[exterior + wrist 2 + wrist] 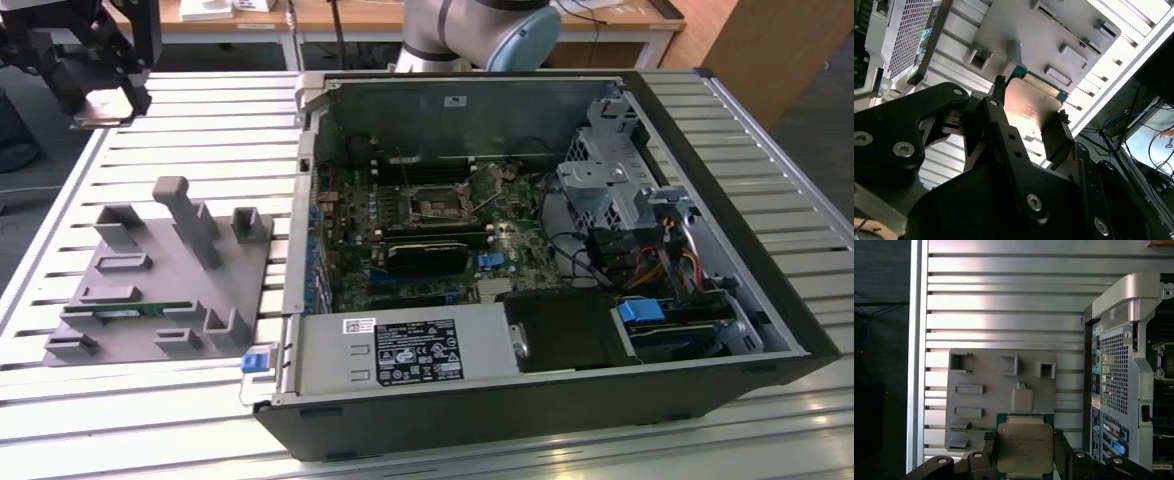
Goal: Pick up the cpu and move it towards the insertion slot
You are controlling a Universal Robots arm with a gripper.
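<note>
Bright light glints off a slatted aluminium table [747,130]. Behind the table stands a wooden desk [354,14] on white legs, with a wooden panel [774,40] alongside. Dark floor [27,230] beside the table carries loose cables [1134,125].

Bright even light, glare on the slatted table [120,430]; warm sheen on the cpu [1029,107]

Gripper [1024,450] raised, fingers [1061,447] clamped on cpu [1024,457] edges
</note>
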